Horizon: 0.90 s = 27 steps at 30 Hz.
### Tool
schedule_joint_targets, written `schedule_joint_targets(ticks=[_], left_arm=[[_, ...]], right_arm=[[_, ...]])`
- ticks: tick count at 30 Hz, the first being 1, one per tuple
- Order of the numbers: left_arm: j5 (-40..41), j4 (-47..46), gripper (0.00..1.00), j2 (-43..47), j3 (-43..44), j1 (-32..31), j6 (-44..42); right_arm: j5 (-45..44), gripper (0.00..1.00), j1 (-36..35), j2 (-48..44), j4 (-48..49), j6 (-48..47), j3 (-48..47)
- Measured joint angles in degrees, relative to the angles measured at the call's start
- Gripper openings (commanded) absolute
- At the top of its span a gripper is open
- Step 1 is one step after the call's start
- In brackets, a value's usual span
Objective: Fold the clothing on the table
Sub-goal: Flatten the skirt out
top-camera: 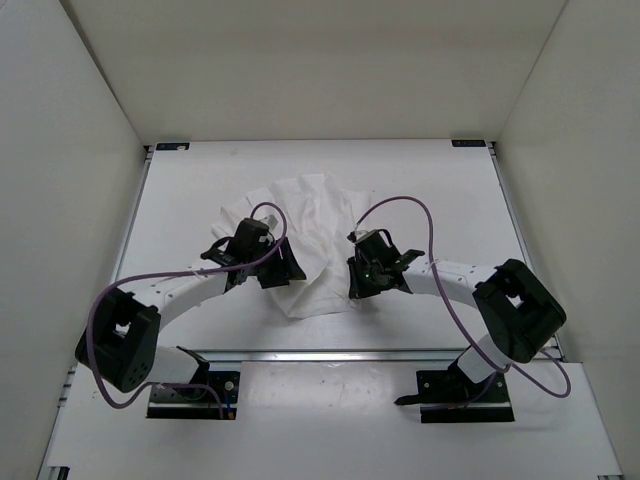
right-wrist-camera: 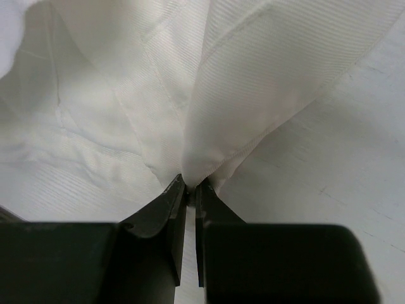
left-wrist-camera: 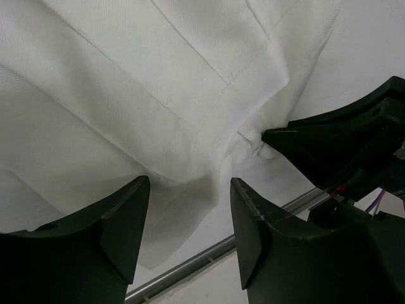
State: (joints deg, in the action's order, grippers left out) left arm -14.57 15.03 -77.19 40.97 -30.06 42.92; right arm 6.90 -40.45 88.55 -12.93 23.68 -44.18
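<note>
The clothing (top-camera: 310,225) lies bunched in the middle of the table (top-camera: 450,180), between the two arms. The right gripper (right-wrist-camera: 190,187) has its jaws pinched together on a fold at the cloth's edge — the fabric rises from the fingertips in a creased ridge. The left gripper (left-wrist-camera: 188,190) hovers over the cloth's near-left part, jaws apart and holding nothing — a metal rail (left-wrist-camera: 190,263) shows just past the hem.

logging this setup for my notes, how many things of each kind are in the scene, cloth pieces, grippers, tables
clothing: 1
grippers: 2, the left gripper and the right gripper
table: 1
total: 4
</note>
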Motion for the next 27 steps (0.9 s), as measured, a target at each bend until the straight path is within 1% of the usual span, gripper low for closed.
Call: schedule_joint_targets(ticks=[1, 3, 7, 10, 12, 13, 14, 16, 17, 20, 25, 27], left_arm=[[-0.11, -0.17, 0.59, -0.44, 0.00, -0.09, 0.24], [-0.50, -0.63, 0.47, -1.05, -0.11, -0.04, 1.14], [-1.25, -2.34, 0.33, -1.31, -1.01, 0.37, 2.49], [-1.42, -3.15, 0.12, -2.54, -0.96, 0.33, 2.82], [-1.55, -3.19, 0.07, -3.56, -0.96, 0.24, 2.82], [-1.57, -3.10, 0.12, -4.02, -0.96, 0.22, 2.71], [-1.55, -2.95, 0.34, -4.35, -0.96, 0.15, 2.60], [-1.49, -2.27, 0.51, -4.46, -0.94, -0.07, 1.88], [-1.07, -1.64, 0.55, -4.44, -0.79, -0.24, 1.73], [0.68, 0.98, 0.60, -4.42, 0.26, -0.83, 1.01], [2.64, 2.49, 0.61, -4.59, 1.88, -1.20, 0.33], [3.30, 2.51, 0.64, -5.27, 1.97, -1.46, 0.37]], right_arm=[[0.09, 0.00, 0.00, 0.00, 0.20, 0.00, 0.09], [0.09, 0.00, 0.00, -0.02, 0.35, -0.07, 0.09], [0.26, 0.01, 0.02, -0.02, 0.50, -0.42, 0.17], [0.31, 0.00, 0.02, -0.37, 0.70, -0.76, 0.48], [0.28, 0.00, 0.15, -1.11, 1.09, -0.98, 1.25], [0.28, 0.00, 0.28, -1.44, 1.25, -1.05, 1.60], [0.28, 0.00, 0.35, -1.81, 1.36, -1.11, 1.99], [0.28, 0.00, 0.35, -2.14, 1.36, -1.20, 2.29], [0.28, 0.00, 0.35, -2.16, 1.36, -1.22, 2.32], [0.33, 0.00, 0.31, -2.16, 1.40, -1.22, 2.34], [0.31, 0.00, -0.07, -2.14, 1.55, -1.27, 2.34], [0.33, 0.00, -0.07, -2.12, 1.62, -1.27, 2.34]])
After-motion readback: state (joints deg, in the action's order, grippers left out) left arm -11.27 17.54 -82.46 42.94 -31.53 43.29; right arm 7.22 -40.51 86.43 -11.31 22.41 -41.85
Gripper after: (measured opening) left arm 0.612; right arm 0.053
